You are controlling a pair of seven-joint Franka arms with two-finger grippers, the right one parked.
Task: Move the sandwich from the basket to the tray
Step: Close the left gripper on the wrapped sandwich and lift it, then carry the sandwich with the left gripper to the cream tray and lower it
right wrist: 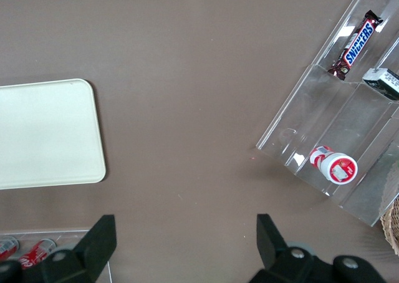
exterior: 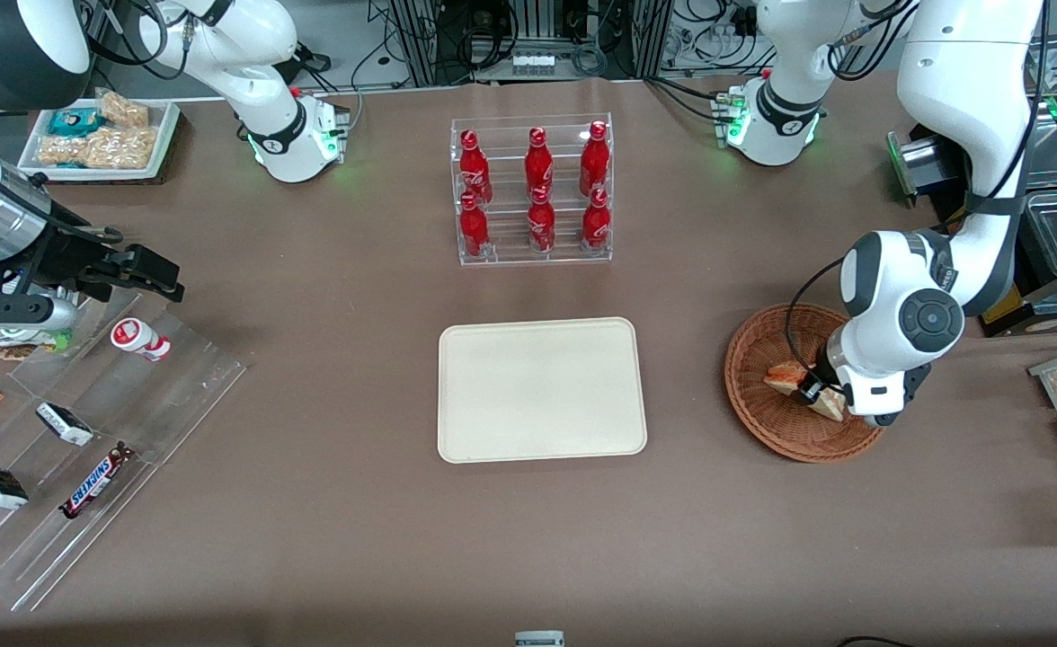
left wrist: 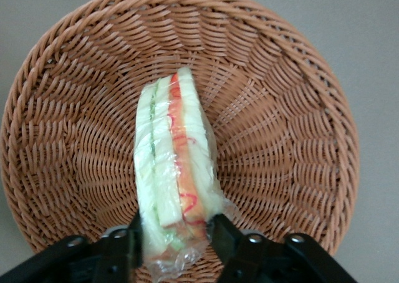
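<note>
While down inside the basket (exterior: 767,395), clamped on the sandwich (left wrist: 176,171): gripper (left wrist: 174,236), one finger pressed against each flat side of the clear-wrapped wedge at its wider end. Seen from the wrist, wedge standing on edge over the woven floor, white bread outermost, green and red-orange filling between, narrow tip pointing away from the fingers (left wrist: 128,242). Seen from the front, gripper (exterior: 818,394) low over the middle of the basket, sandwich (exterior: 787,375) partly hidden under the wrist. Could not be told whether the wedge had left the weave or was resting on it.

Step in hand, by the look of it: the grasp, with lift and carry yet to come. Tray (exterior: 542,389) lying bare on the worktop (exterior: 313,503), well apart from the basket toward the parked arm's end, nothing standing between the two. Rack of red bottles (exterior: 533,190) farther from the front camera than the tray, off the likely path.

Called for next, probably: a straight rise clear of the wicker rim, a level sweep across to the tray, a gentle lowering before release. Soft bread and slick wrap likely to slip or crush under a careless squeeze.
</note>
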